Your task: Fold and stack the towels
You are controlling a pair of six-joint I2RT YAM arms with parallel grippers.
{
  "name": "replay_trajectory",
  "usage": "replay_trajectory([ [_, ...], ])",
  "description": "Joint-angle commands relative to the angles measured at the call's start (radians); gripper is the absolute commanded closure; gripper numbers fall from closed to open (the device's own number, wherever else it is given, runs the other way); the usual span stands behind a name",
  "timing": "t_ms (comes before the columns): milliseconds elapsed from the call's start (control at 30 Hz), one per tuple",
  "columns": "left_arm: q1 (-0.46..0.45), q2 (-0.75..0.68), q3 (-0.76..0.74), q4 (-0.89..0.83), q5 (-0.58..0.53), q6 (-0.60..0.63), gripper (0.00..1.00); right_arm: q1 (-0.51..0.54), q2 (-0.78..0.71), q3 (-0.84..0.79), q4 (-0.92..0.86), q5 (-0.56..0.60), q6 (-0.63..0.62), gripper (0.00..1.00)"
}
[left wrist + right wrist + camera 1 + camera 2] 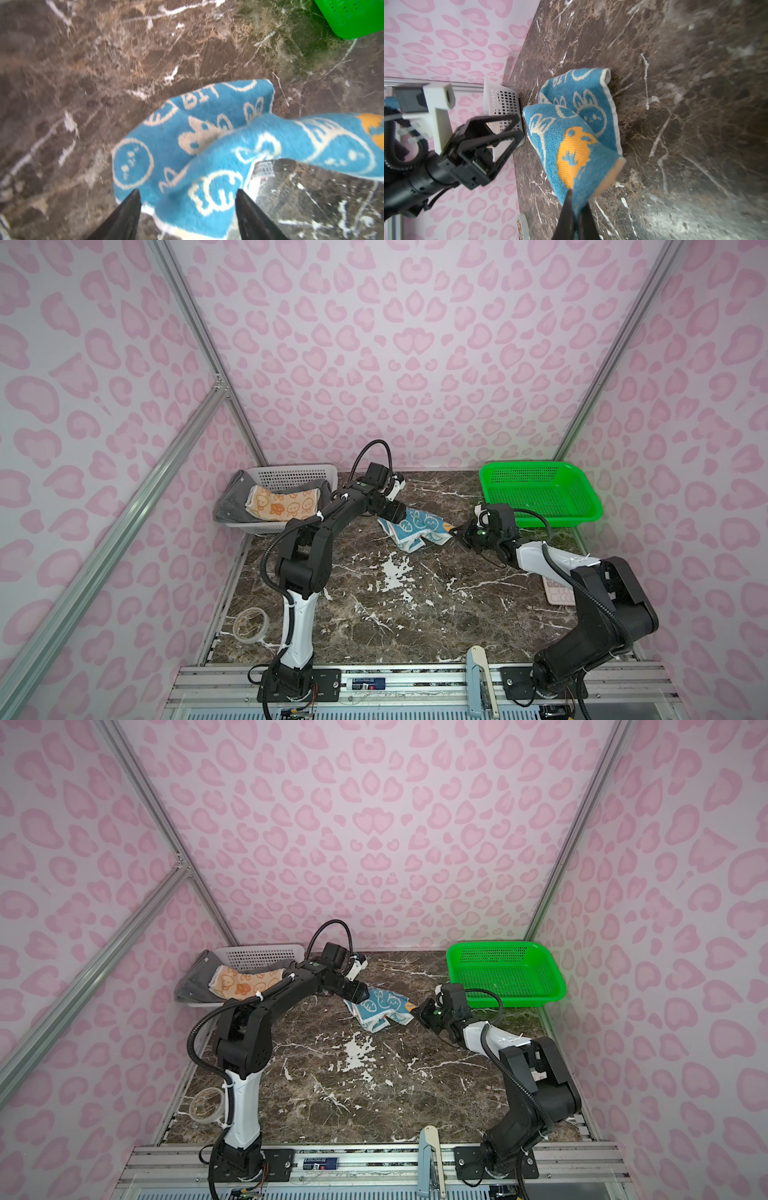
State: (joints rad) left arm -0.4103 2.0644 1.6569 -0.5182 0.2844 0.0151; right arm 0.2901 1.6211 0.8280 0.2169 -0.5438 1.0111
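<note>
The brown marble table point(415, 614) spreads under both my sets of jaws. The green basket point(540, 493) stands just behind my right gripper point(455, 531), and the white basket point(291, 475) sits off the outer side of my left gripper point(399, 512), against the back wall. The dark grey towel point(232, 502) is draped in the white basket and over its left rim, well apart from either set of jaws, and the orange towel point(282, 504) lies spread on top of it. The blue towel point(419, 529) is on the marble between my two grippers, crumpled and unfolded, with its cream rabbits and the letters "BIT" facing up in the left wrist view point(197, 145). My right jaws are pressed tight together on one corner of it. In the right wrist view the orange print sits just ahead of their tips point(576, 199), and that corner is raised off the marble while the rest of the cloth bunches beyond. My left jaws stand wide apart and grip nothing. The opposite end of the blue towel lies between and just ahead of their tips point(187, 193), and I cannot tell whether either finger point(133, 199) touches the cloth. Seen from my right wrist, those spread left fingers end just beside the towel's near edge point(519, 127).
</note>
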Motion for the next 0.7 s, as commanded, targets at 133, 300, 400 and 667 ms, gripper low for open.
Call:
replay_trajectory([
  [133,0.001,-0.276,-0.428,0.387,0.120,-0.485,0.21,0.002,0.026,-0.010,0.085,0.005,0.027,1.00],
  [300,-0.002,-0.277,-0.552,0.529,0.138,-0.654,0.22,0.003,0.030,-0.013,0.092,0.001,0.024,1.00],
  [400,-0.016,-0.246,-0.558,0.557,0.140,-0.716,0.23,0.002,0.030,-0.013,0.091,-0.002,0.021,1.00],
  [667,-0.022,-0.158,-0.538,0.615,0.152,-0.778,0.33,0.000,0.018,-0.018,0.071,0.004,0.007,1.00],
])
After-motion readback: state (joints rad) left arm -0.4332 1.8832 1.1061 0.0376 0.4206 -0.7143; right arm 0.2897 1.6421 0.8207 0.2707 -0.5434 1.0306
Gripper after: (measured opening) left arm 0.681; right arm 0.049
